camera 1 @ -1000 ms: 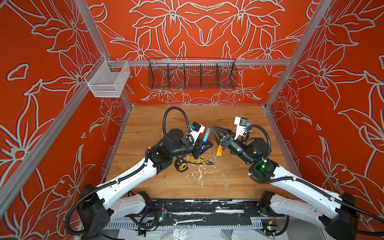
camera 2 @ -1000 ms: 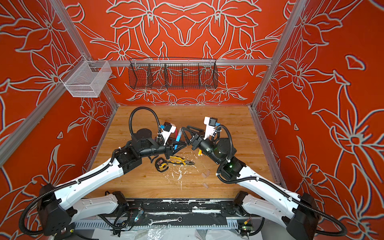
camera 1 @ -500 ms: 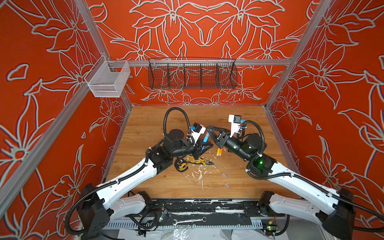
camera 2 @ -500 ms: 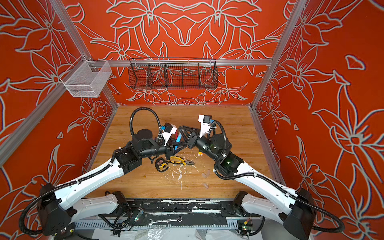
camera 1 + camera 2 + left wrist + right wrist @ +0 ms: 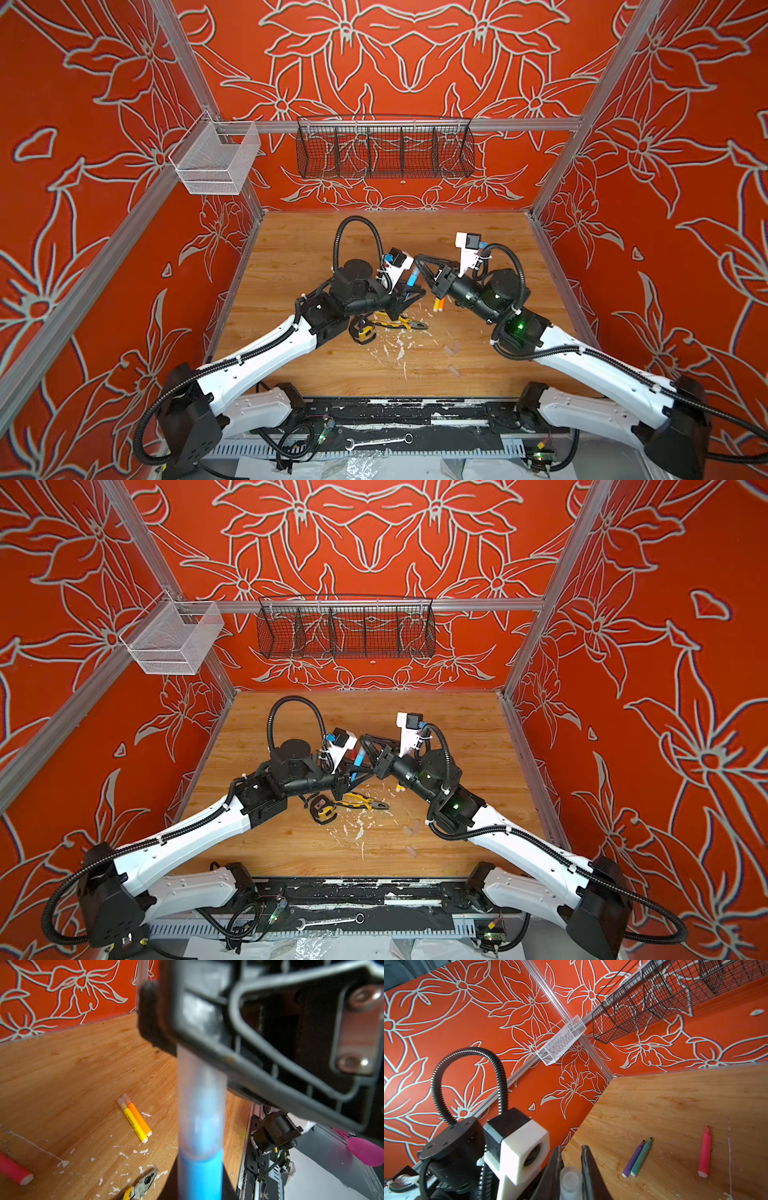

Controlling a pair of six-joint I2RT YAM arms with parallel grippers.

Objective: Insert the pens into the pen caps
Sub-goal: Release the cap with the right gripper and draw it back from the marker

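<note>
Since a second ago the right hand [image 5: 571, 1151] has clenched. Its fingers now pinch the clear cap [image 5: 570, 1180] that sits over the tip of the blue pen [image 5: 412, 277]. The left hand [image 5: 409, 296] has not shifted and stays clamped on that pen's barrel, holding it raised above the table [image 5: 299, 249], just beyond the pliers [image 5: 399, 324].

The yellow pen [image 5: 134, 1126] and orange pen [image 5: 139, 1120], both capped, lie touching side by side, nearer and to the right, partly under the right arm. Loose caps [image 5: 451, 350] lie nearer still, right of the white flecks [image 5: 399, 349]. The right wrist view shows the purple pen [image 5: 633, 1159] and green pen [image 5: 641, 1156] together and the pink pen [image 5: 705, 1153] apart from them, all uncapped.

Open wood runs from the hands to the far wall and to the right rail. Both arms crowd the near edge.
</note>
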